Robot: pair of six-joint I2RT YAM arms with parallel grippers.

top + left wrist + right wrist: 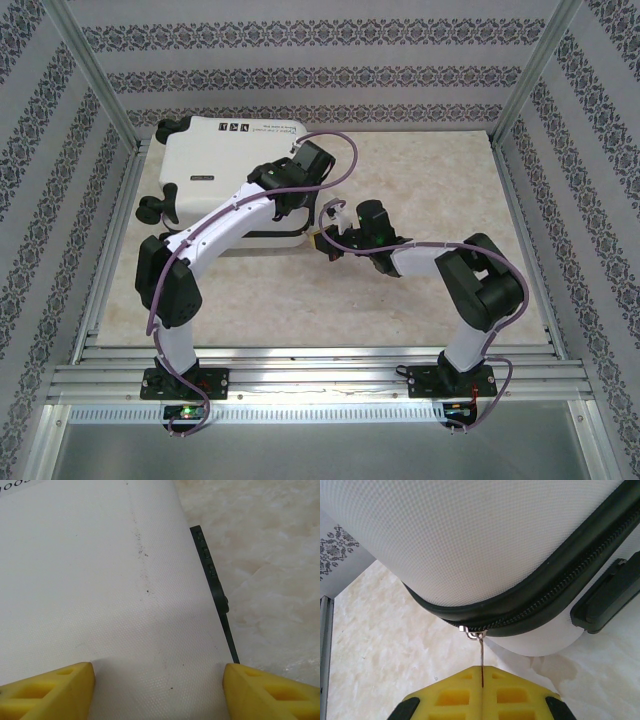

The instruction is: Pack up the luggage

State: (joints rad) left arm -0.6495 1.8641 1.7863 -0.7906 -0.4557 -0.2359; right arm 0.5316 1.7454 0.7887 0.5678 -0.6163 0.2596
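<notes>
The luggage [220, 160], a white hard-shell suitcase, lies closed at the back left of the table. My left gripper [290, 185] hovers over its lid near the right edge. In the left wrist view the yellow fingers [60, 685] stand wide apart above the white shell [100, 580], holding nothing. My right gripper [325, 243] is at the suitcase's near right corner. Its yellow jaws [482, 669] are shut on the thin metal zipper pull [481, 652], which hangs from the slider on the black zipper band [560, 580].
Black caster wheels [152, 208] stick out on the suitcase's left side. A black handle [610, 595] sits on its side by the zipper. The marble-patterned tabletop [430, 180] extends to the right. Aluminium frame posts [95, 75] and patterned walls enclose the table.
</notes>
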